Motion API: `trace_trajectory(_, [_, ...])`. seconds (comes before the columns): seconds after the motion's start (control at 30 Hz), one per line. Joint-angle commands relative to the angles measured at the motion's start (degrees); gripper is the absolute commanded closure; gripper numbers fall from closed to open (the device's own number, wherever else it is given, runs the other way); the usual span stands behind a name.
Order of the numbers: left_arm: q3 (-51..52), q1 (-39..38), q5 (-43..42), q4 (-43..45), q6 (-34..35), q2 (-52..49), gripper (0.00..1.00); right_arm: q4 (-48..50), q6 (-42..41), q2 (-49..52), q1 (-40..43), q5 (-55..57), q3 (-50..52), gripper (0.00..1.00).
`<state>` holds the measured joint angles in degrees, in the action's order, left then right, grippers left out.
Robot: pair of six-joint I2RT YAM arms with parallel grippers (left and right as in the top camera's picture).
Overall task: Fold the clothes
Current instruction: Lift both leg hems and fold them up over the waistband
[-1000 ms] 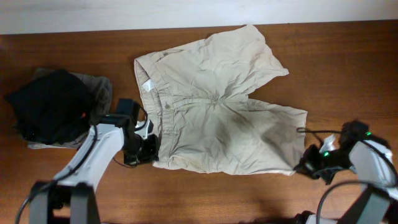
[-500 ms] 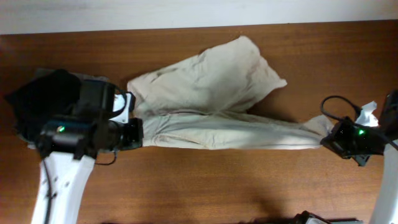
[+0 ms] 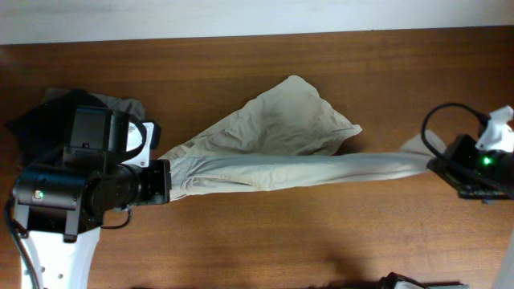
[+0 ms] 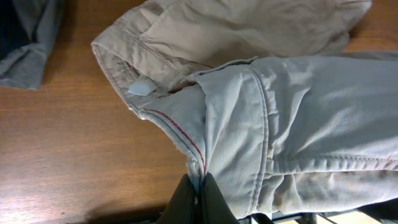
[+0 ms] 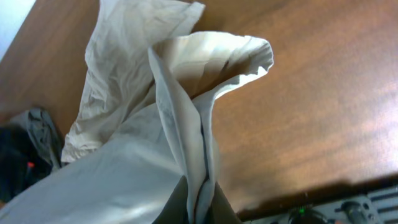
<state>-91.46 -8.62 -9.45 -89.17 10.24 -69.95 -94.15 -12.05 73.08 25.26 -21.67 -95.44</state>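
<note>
Left end effector (image 4: 199, 194) pinches the khaki shorts (image 3: 281, 156) at the waistband, right end effector (image 5: 199, 202) pinches the leg hem. Near half hangs taut above the desk (image 3: 321, 241). Best move both ends level and taut so the fold lands flat.

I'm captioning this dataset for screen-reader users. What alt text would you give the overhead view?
Beige shorts are pulled taut across a wooden table between two grippers: the left gripper pinches the waistband, the right gripper a leg hem. The other leg sags toward the far edge; dark clothes lie piled at the left.
</note>
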Motion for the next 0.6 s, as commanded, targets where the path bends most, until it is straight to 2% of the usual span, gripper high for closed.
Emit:
trace_trajectory(0.0, [-1.20, 0.63, 7.98, -0.09, -1.36, -0.44, 0.99, 2.64, -1.46, 3.45, -3.48, 6.36, -1.11, 0.96])
trace_trajectory(0.3, [-1.16, 0.63, 11.72, -1.68, -2.23, -6.45, 0.99, 11.72, -3.48, 18.62, -11.37, 7.34, -1.11, 0.96])
trace_trajectory(0.57, [-1.14, 0.63, 15.52, -0.02, -4.42, -19.15, 0.99, 24.39, -4.98, 31.65, -16.68, 6.82, -1.11, 0.96])
